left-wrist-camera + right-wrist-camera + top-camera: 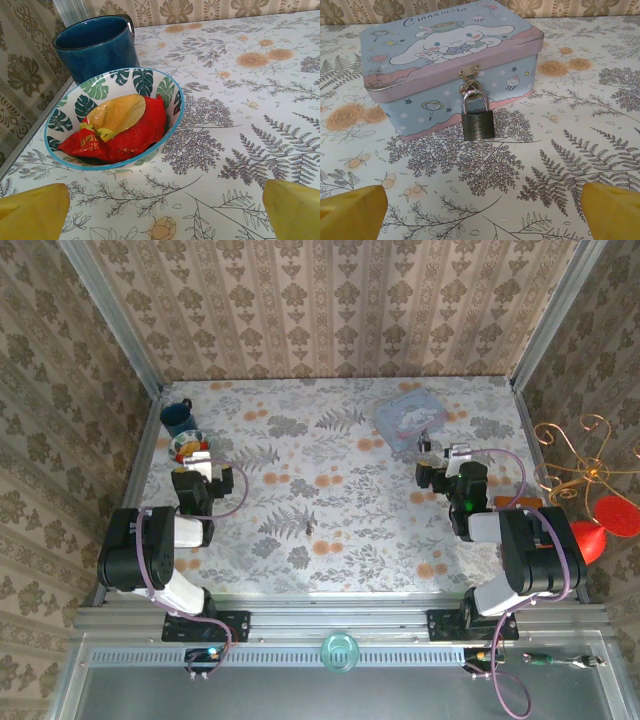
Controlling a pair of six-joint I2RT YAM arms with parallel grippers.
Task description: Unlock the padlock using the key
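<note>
The right tool (pixel 484 212) is spread wide with nothing between its yellow fingertips (pixel 351 210), which sit low over the bench (pixel 600 140). Straight ahead of it, centred on the gap, hangs the padlock (pixel 478 120). Its silvery shackle is looped through the brass clasp on the front of a pale blue tin (pixel 445 55), and its dark body stands upright against the tin's front wall, its bottom edge at the bench. The padlock is near the tool but clear of both fingertips.

The key (pixel 309 527) lies flat on the bench about midway between the two arms. It is well apart from both tools and from the padlock.

The left tool (pixel 165 212) is also spread wide and holds nothing. It faces a leaf-patterned bowl (pixel 135 82) holding a red and yellow wrapper (pixel 125 130), with a dark blue mug (pixel 97 47) just behind the bowl at the bench's far left corner.
</note>
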